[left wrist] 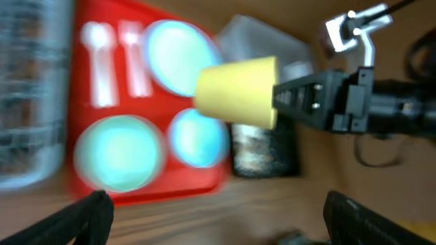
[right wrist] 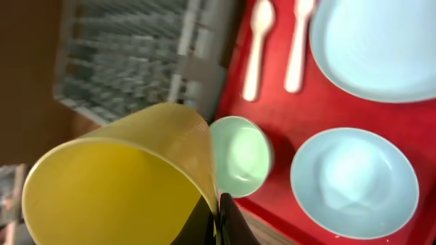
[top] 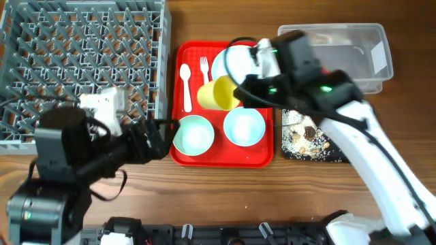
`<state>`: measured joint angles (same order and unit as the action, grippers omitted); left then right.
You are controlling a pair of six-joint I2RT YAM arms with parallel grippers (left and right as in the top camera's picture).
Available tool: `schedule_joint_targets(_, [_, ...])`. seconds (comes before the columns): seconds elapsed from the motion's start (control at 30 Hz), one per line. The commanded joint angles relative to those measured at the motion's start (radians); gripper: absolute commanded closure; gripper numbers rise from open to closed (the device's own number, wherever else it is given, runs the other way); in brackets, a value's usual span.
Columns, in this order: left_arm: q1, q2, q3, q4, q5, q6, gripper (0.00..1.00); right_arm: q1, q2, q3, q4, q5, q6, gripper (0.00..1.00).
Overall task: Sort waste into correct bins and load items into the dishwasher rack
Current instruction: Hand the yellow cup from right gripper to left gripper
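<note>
My right gripper (top: 240, 94) is shut on the rim of the small yellow cup (top: 216, 94) and holds it tilted above the red tray; the wrist view shows the rim pinched (right wrist: 219, 218). The blue-green bowl (top: 193, 133), saucer (top: 244, 126), white spoon (top: 186, 87), fork (top: 204, 66) and partly hidden pale blue plate (top: 220, 64) lie on that tray. My left gripper (top: 160, 139) is open and empty (left wrist: 218, 218) at the tray's left front corner. The grey rack (top: 82, 61) stands at the far left. Rice grains and brown bits lie in the black tray (top: 306, 139). The wrapper and scrap are not visible.
The red serving tray (top: 221, 158) lies mid-table between the rack and the bins. The clear tub (top: 340, 41) stands at the back right, behind the black tray. My right arm reaches across both bins. Bare wood runs along the front edge.
</note>
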<state>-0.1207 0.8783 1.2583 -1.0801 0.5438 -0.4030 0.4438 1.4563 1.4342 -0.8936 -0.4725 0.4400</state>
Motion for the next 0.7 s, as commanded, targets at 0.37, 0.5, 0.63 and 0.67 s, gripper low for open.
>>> schedule_joint_targets(0.37, [0.269, 0.455, 0.011, -0.002, 1.034, 0.187, 0.00, -0.109, -0.130, 0.008, 0.049, -0.612, -0.307, 0.96])
schedule_joint_targets(0.5, [0.215, 0.441, 0.011, -0.005, 1.034, 0.187, 0.00, -0.108, -0.129, 0.008, 0.101, -0.628, -0.284, 0.96])
schedule_joint_targets(0.63, [0.161, 0.406, 0.011, -0.001, 1.034, 0.223, 0.00, -0.088, -0.129, 0.008, 0.152, -0.674, -0.280, 0.96])
schedule_joint_targets(0.67, [0.152, 0.397, 0.011, -0.001, 1.034, 0.238, 0.00, -0.082, -0.129, 0.008, 0.160, -0.680, -0.279, 0.96])
